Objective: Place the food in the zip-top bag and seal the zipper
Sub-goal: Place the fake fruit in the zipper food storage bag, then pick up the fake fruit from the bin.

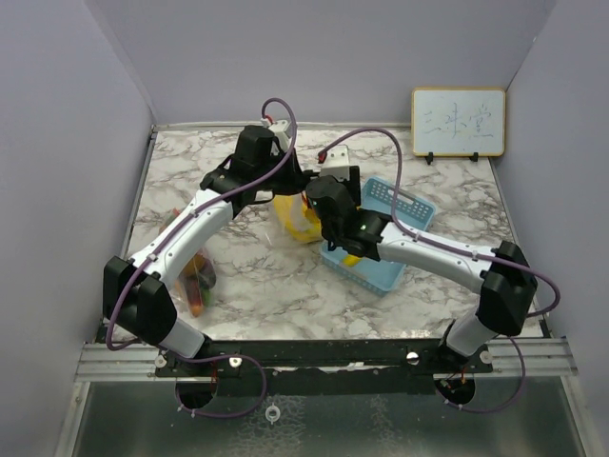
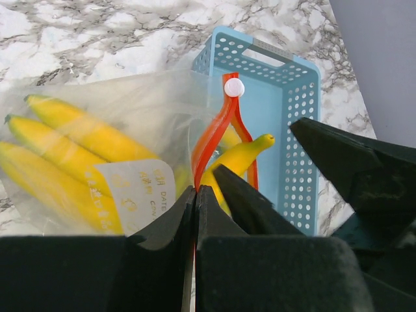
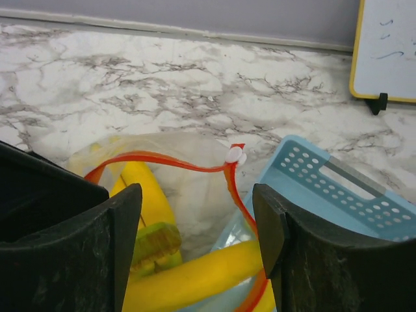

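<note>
- Our left gripper (image 2: 196,195) is clenched on the rim of the zip-top bag (image 2: 130,97), beside the red zipper track (image 3: 162,159). We judge that this pins the mouth open for loading.
- Our right gripper (image 3: 195,201) hangs over that mouth with its jaws apart, grasping nothing. A loose banana (image 3: 195,276) lies below them, across the opening.
- The bunch of bananas (image 2: 71,140) lies inside the bag on the marble table (image 1: 285,276).
- The white slider (image 2: 233,87) sits at the far end of the track, just beside the light-blue basket (image 2: 296,97), so the zipper is unsealed.
- The green and orange-red pieces (image 1: 198,284) lie outside the bag, under our left arm, already packed in another clear bag.
</note>
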Controlling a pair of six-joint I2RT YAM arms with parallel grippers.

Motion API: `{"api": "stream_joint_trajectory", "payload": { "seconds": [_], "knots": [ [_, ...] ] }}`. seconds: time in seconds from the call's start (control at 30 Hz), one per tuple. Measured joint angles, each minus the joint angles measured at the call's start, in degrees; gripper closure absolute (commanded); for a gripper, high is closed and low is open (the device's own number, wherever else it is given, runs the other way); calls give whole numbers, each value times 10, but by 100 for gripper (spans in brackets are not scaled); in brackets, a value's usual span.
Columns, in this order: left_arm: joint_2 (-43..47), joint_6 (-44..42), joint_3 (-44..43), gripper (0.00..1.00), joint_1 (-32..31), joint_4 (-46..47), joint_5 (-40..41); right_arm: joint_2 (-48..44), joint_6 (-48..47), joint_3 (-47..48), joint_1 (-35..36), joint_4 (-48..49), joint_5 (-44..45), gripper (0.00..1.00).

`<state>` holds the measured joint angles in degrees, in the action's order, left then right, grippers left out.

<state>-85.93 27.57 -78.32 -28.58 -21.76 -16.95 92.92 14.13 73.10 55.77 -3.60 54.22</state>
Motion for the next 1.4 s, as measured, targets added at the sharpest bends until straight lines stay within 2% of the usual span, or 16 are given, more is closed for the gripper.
{"api": "stream_joint_trajectory", "payload": {
  "seconds": [0.13, 0.3, 0.47, 0.6, 0.77, 1.07, 1.17, 1.23, 1.4],
  "knots": [
    [0, 0, 0, 100, 0, 0, 0, -67, 30, -3, 0, -75, -1, 32],
    [1, 4, -10, 100, 0, -4, 11, -173, 125, -6, -31, -206, -5, 34],
    [31, 25, -1, 100, 0, 8, 62, -204, 198, -48, -84, -315, -33, 37],
    [38, 30, 0, 100, 1, 14, 79, -163, 214, -90, -126, -356, -105, 37],
    [43, 34, 7, 100, 1, 16, 106, -83, 205, -114, -185, -353, -211, 34],
    [57, 45, 42, 100, 1, 25, 107, 50, 175, -100, -200, -303, -336, 37],
    [58, 47, 49, 100, 1, 24, 106, 71, 170, -100, -203, -295, -345, 47],
    [59, 46, 49, 100, 1, 23, 106, 75, 169, -100, -204, -293, -345, 60],
    [63, 46, 49, 100, 1, 23, 106, 74, 161, -106, -207, -284, -340, 84]
  ]
}}
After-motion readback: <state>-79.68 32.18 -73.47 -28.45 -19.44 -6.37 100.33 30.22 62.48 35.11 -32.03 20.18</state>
